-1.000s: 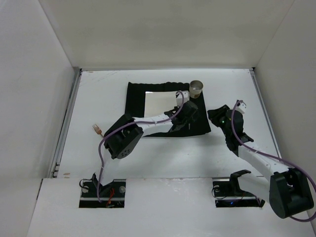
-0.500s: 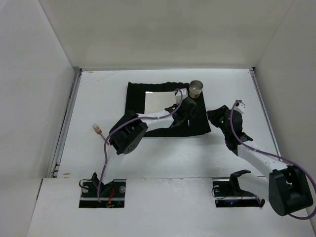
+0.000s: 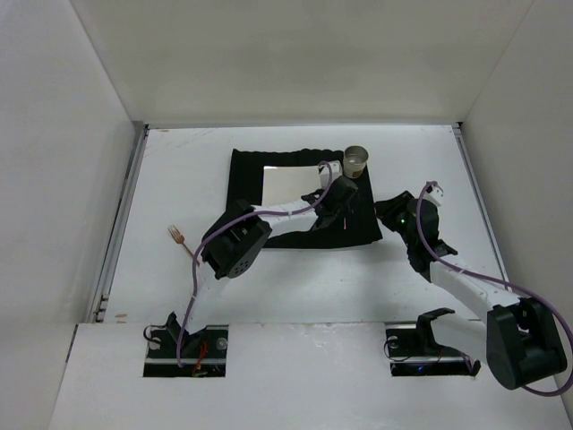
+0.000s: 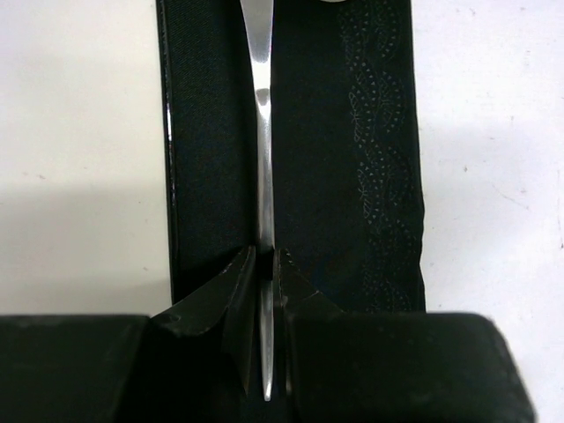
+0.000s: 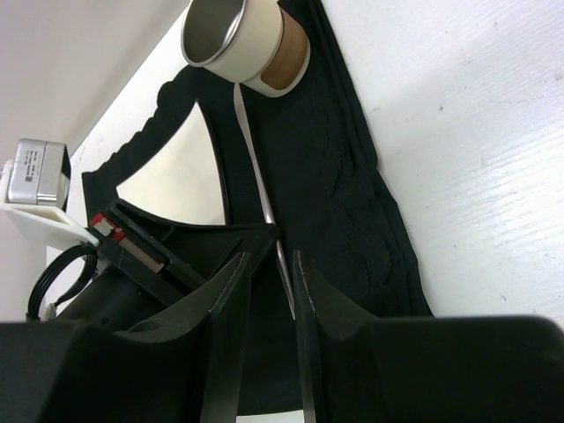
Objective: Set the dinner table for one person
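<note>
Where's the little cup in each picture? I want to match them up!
Top external: the cup stands at the far right corner of the black mat.
Left wrist: not clearly in it; only a pale sliver at the top edge.
Right wrist: the cup is at the top, left of centre.
Shared landmark: the black mat, in all three views.

The left claw [image 4: 265, 256], reaching rightward over the mat, is pinched on a thin silver utensil [image 4: 263, 132], while the right claw [image 5: 269, 257], angled leftward, stands narrowly parted.
</note>
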Controlling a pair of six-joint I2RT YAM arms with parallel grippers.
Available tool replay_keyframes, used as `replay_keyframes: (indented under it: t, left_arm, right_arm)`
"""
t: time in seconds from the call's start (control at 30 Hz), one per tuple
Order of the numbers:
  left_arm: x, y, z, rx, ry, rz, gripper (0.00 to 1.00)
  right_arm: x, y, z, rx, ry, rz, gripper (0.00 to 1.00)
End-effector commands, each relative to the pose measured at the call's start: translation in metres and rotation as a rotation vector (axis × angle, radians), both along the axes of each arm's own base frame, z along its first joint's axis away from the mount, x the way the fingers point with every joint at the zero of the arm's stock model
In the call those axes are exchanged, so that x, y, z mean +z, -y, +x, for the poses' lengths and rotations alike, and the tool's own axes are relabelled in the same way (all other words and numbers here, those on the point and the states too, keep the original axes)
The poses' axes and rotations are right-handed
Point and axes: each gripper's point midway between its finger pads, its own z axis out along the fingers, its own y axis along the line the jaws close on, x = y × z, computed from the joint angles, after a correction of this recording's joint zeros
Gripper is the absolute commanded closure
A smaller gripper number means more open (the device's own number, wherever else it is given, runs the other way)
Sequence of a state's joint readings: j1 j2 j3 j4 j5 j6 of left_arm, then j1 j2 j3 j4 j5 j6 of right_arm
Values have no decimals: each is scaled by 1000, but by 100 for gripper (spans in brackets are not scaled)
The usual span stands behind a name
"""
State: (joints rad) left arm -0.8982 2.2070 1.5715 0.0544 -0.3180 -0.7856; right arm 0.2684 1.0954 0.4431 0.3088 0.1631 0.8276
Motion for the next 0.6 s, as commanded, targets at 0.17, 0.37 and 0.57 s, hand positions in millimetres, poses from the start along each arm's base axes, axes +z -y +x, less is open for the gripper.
replay_keyframes:
  t: [0.17, 0.37, 0.57]
  left_arm:
    - [16, 1, 9, 31, 27, -33, 85]
    - [60, -2, 0, 12, 104, -49, 72]
    - [147, -17, -30, -36, 279, -155, 66]
  right_arm:
    - [19, -4, 8, 9, 67, 26, 68]
    - [20, -3, 7, 7, 71, 27, 67]
    - [20, -3, 7, 7, 73, 27, 62]
